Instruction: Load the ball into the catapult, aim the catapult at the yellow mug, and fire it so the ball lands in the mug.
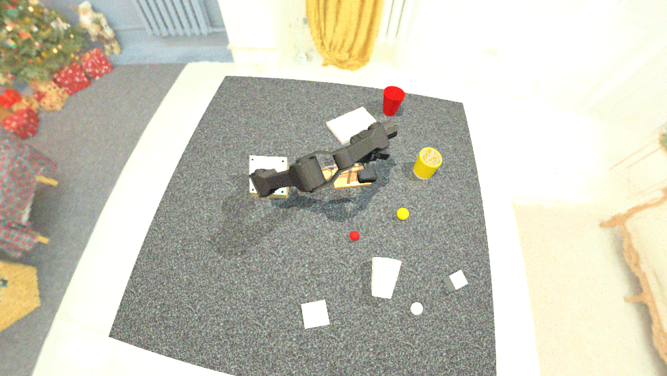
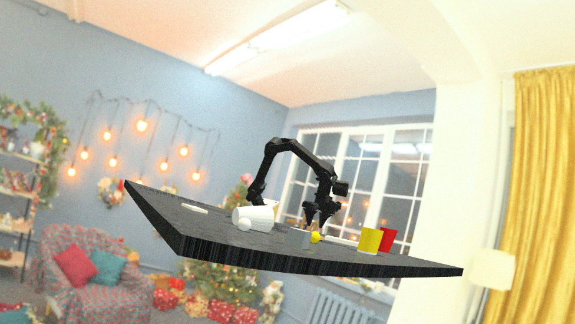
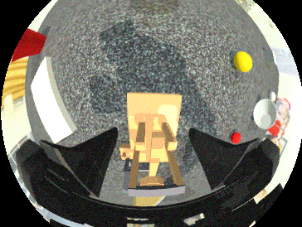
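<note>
The wooden catapult point(image 1: 343, 182) point(image 3: 154, 99) stands on the dark mat, partly under my arm. Its arm and round brown cup point(image 3: 152, 181) run toward the bottom of the wrist view; I see no ball in the cup. My gripper point(image 2: 314, 226) point(image 3: 154, 132) is open and empty above the catapult, with a finger on either side in the wrist view. The yellow mug point(image 1: 425, 165) point(image 2: 369, 240) stands upright beyond the catapult's front. A red ball point(image 1: 355, 236) point(image 3: 236, 137), a yellow ball point(image 1: 402, 213) point(image 2: 316, 237) point(image 3: 243, 61) and a white ball point(image 1: 416, 307) point(image 2: 243, 224) lie on the mat.
A red cup point(image 1: 391, 103) point(image 2: 388, 240) point(image 3: 31, 45) stands near the far edge, beside a white slab point(image 1: 350, 122) point(image 3: 51, 101). A white cup point(image 1: 385, 278) point(image 2: 257, 218) point(image 3: 265, 112) lies on its side. A grey block point(image 1: 458, 279) point(image 2: 297, 238) and a flat white tile point(image 1: 315, 314) point(image 2: 194, 208) lie farther away.
</note>
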{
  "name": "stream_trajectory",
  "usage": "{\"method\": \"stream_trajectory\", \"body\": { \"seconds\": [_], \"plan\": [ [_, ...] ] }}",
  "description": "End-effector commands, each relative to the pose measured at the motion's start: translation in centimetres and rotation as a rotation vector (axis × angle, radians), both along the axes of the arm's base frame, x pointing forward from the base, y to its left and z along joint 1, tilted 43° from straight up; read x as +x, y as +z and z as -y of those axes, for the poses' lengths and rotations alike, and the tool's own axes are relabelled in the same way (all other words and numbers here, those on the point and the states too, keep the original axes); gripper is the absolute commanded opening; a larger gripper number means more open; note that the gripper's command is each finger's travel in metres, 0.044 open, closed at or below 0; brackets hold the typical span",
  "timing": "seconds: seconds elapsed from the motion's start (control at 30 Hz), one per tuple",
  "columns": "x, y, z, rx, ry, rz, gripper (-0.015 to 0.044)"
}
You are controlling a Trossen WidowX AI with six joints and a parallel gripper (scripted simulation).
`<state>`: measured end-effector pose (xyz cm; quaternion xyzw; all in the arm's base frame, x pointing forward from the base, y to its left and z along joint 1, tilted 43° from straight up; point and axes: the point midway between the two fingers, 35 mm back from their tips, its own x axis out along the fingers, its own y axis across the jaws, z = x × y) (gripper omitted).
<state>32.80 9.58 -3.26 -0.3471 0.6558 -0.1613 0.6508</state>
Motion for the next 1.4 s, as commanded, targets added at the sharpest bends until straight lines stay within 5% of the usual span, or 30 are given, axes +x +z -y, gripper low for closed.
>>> {"method": "stream_trajectory", "body": {
  "seconds": [0.0,0.4,0.77,0.97,1.1,1.37],
  "plan": [
    [0.0,-0.6,0.7,-0.009,0.004,-0.005,0.044],
    [0.0,-1.5,1.7,-0.01,0.004,-0.004,0.044],
    [0.1,-1.4,1.4,-0.002,-0.002,-0.001,0.0151],
    [0.1,-1.4,1.4,-0.002,-0.002,-0.001,0.0111],
    [-0.2,1.5,-1.3,-0.002,-0.001,-0.002,0.0006],
    [-0.3,2.1,-1.7,-0.005,0.002,-0.004,0.0]
  ]
}}
